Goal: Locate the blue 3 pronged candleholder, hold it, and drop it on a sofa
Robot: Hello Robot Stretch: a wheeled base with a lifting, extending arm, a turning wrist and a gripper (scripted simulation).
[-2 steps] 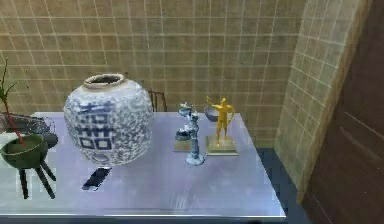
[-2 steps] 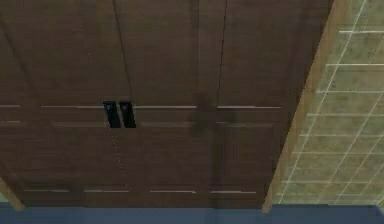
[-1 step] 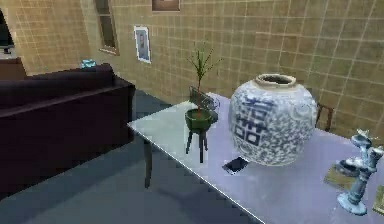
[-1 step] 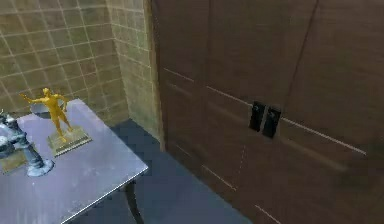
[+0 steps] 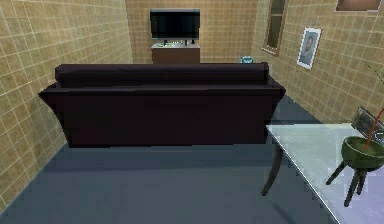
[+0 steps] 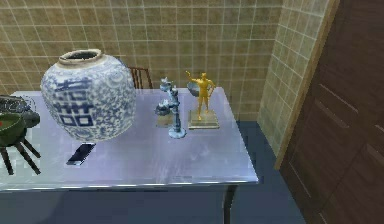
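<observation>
Floor (image 5: pixel 150 185) lies open and blue-grey before the dark sofa (image 5: pixel 165 100), whose back spans most of the room between tiled walls, leaving a narrow gap at the right end. Beyond it, a television (image 5: pixel 175 24) stands on a cabinet against the far wall. At the forward view's right, a pale table's corner (image 5: pixel 310 145) juts into the floor, bearing a green pot on legs (image 5: pixel 362 152).

In the arm side view, the blue candleholder (image 6: pixel 174 112) stands upright on this tabletop, between a large blue-and-white jar (image 6: pixel 88 95) and a golden statuette (image 6: pixel 203 98), just beside the latter. A dark phone (image 6: pixel 81 153) lies near the table's near edge. A brown door (image 6: pixel 350 130) stands past the table's end, with a strip of floor between. The gripper's state cannot be told.
</observation>
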